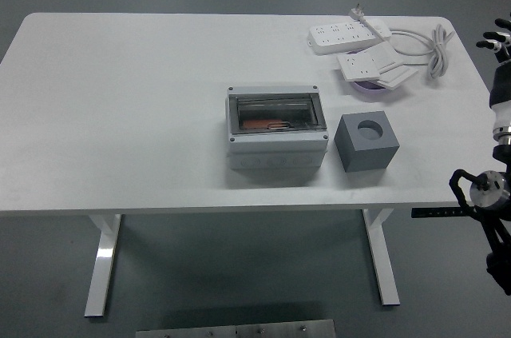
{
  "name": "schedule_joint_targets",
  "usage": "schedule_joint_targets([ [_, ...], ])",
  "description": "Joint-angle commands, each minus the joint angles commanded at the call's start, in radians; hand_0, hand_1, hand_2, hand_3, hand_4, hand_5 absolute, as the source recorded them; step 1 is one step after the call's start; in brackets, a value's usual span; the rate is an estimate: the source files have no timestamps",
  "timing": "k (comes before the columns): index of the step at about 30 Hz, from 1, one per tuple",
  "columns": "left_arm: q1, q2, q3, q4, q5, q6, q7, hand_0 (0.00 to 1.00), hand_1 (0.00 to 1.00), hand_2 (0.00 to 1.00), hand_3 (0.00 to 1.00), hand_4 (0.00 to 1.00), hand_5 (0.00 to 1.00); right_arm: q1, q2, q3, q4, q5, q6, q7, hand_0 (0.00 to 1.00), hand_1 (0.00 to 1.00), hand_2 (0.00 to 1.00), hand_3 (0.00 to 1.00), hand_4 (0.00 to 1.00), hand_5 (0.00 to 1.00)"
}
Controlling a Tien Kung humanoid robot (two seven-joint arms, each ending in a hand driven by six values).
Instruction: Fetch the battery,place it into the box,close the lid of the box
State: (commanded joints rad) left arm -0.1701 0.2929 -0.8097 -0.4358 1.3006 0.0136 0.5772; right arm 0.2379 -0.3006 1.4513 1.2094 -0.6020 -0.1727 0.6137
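Observation:
The grey box [277,150] stands at the table's middle with its clear lid [275,113] lying flat and shut. Through the lid a reddish-brown object [267,125] shows inside; I cannot tell for sure that it is the battery. My right hand [499,37] is at the picture's right edge, beyond the table's right side and far from the box. Only part of it shows, with fingers spread and holding nothing. The right forearm [501,106] runs down the edge below it. My left arm is out of view.
A grey cube [366,141] with a round hole on top stands just right of the box. At the back right lie a white power strip [349,33], a coiled white cable [435,41], and white socket pieces [371,65] over a purple dish [369,87].

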Motion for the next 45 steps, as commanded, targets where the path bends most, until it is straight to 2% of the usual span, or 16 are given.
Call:
schedule_joint_targets([
  [4,0.002,0.001,0.002,0.0,-0.004,0.002,0.0,0.632,0.698,0.573,0.541,0.5,0.002,-0.023,0.0,0.029,0.009,-0.071,-0.011,-0.017,0.513,0.506,0.584,0.557,0.872,0.945],
  [5,0.003,0.002,0.002,0.0,-0.006,0.002,0.0,0.632,0.698,0.573,0.541,0.5,0.002,-0.027,0.0,0.035,0.011,-0.089,-0.013,-0.023,0.66,0.62,0.652,0.619,0.875,0.913],
  [10,0.008,0.007,0.004,0.001,-0.013,0.006,0.0,0.632,0.698,0.573,0.541,0.5,0.002,-0.046,-0.002,0.067,0.03,-0.199,-0.013,-0.081,0.66,0.62,0.652,0.619,0.875,0.913],
  [11,0.009,0.008,0.004,0.001,-0.013,0.007,0.0,0.632,0.698,0.573,0.541,0.5,0.002,-0.048,-0.004,0.071,0.035,-0.219,-0.011,-0.096,0.679,0.628,0.661,0.627,0.884,0.888],
  [16,0.012,0.011,0.005,0.001,-0.016,0.009,-0.001,0.632,0.698,0.573,0.541,0.5,0.002,-0.049,-0.016,0.061,0.058,-0.31,-0.001,-0.161,0.679,0.628,0.661,0.627,0.884,0.888],
  [17,0.012,0.012,0.006,0.001,-0.018,0.01,-0.002,0.632,0.698,0.573,0.541,0.5,0.002,-0.048,-0.018,0.055,0.062,-0.32,0.001,-0.172,0.699,0.666,0.683,0.683,0.85,0.574],
  [22,0.01,0.01,0.012,0.002,-0.03,0.014,-0.005,0.632,0.698,0.573,0.541,0.5,0.002,-0.041,-0.017,0.043,0.063,-0.339,0.012,-0.203,0.699,0.666,0.683,0.683,0.85,0.574],
  [23,0.01,0.009,0.014,0.002,-0.033,0.014,-0.006,0.632,0.698,0.573,0.541,0.5,0.002,-0.04,-0.017,0.042,0.062,-0.342,0.015,-0.209,0.703,0.744,0.756,0.807,0.666,0.229],
  [28,0.013,0.006,0.023,0.003,-0.05,0.02,-0.009,0.632,0.698,0.573,0.541,0.5,0.002,-0.04,-0.02,0.049,0.061,-0.35,0.027,-0.225,0.703,0.744,0.756,0.807,0.666,0.229],
  [29,0.015,0.006,0.026,0.003,-0.056,0.023,-0.01,0.632,0.698,0.573,0.541,0.5,0.002,-0.041,-0.022,0.053,0.062,-0.35,0.029,-0.227,0.767,0.824,0.835,0.859,0.584,0.123],
  [34,0.02,0.008,0.037,0.004,-0.077,0.032,-0.014,0.632,0.698,0.573,0.541,0.5,0.002,-0.046,-0.024,0.069,0.066,-0.35,0.033,-0.231,0.767,0.824,0.835,0.859,0.584,0.123],
  [35,0.021,0.008,0.039,0.004,-0.08,0.034,-0.015,0.632,0.698,0.573,0.541,0.5,0.002,-0.046,-0.024,0.073,0.068,-0.349,0.034,-0.232,0.844,0.863,0.894,0.941,0.837,0.126],
  [40,0.022,0.009,0.044,0.005,-0.09,0.038,-0.016,0.632,0.698,0.573,0.541,0.5,0.002,-0.045,-0.022,0.079,0.072,-0.344,0.036,-0.235,0.844,0.863,0.894,0.941,0.837,0.126],
  [41,0.022,0.009,0.044,0.005,-0.091,0.038,-0.016,0.632,0.698,0.573,0.541,0.5,0.002,-0.044,-0.022,0.08,0.072,-0.342,0.037,-0.235,0.854,0.872,0.917,0.961,0.888,0.175],
  [45,0.02,0.009,0.046,0.005,-0.095,0.039,-0.016,0.632,0.698,0.573,0.541,0.5,0.002,-0.043,-0.022,0.081,0.073,-0.333,0.039,-0.235,0.854,0.872,0.917,0.961,0.888,0.175],
])
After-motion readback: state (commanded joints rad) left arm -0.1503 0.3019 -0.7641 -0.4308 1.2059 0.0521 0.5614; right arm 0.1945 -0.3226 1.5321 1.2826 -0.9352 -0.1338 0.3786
